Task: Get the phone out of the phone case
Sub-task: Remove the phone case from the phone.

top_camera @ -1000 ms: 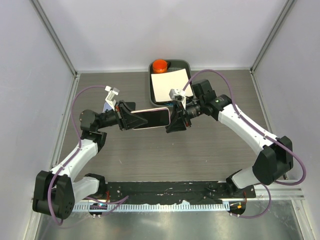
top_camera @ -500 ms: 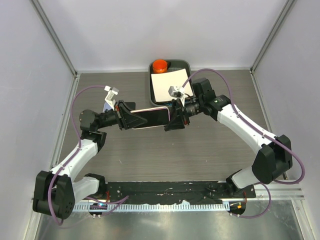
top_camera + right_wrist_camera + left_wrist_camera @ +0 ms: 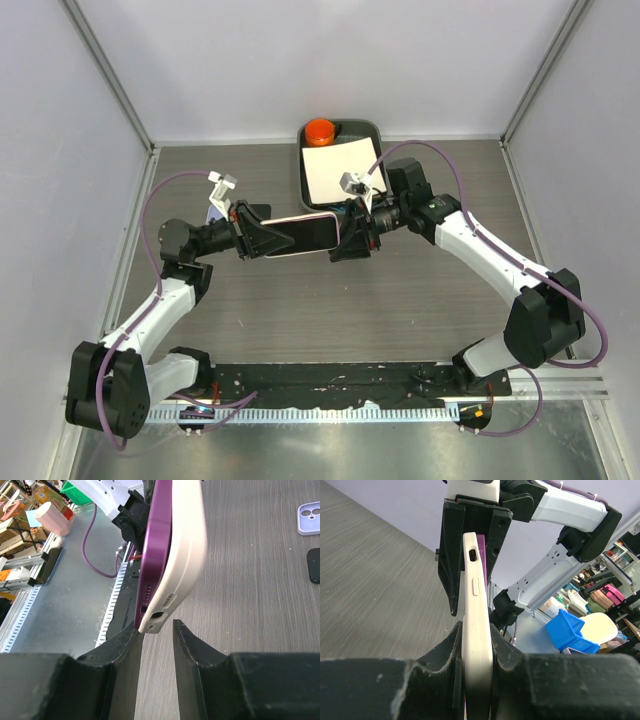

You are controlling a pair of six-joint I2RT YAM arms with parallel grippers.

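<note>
A purple phone point(image 3: 305, 236) in a cream phone case point(image 3: 475, 630) hangs edge-up above the table between my two arms. My left gripper point(image 3: 477, 645) is shut on the cased phone's near end, its pads tight on both flat faces. At the far end, the phone point(image 3: 156, 550) has lifted a little out of the case point(image 3: 187, 545), with a gap between them. My right gripper point(image 3: 155, 624) is open at that end. The phone's corner rests against the tip of its left finger, and the other finger stands apart from the case.
At the back stands a dark tray point(image 3: 297, 165) with a white sheet point(image 3: 338, 170) and an orange object point(image 3: 320, 131). A lilac case point(image 3: 310, 518) and a black item point(image 3: 314, 565) lie on the wood-grain table beyond the phone.
My right gripper's jaws have widened slightly and shifted a little along the phone's end. The left gripper and the phone have stayed in place.
</note>
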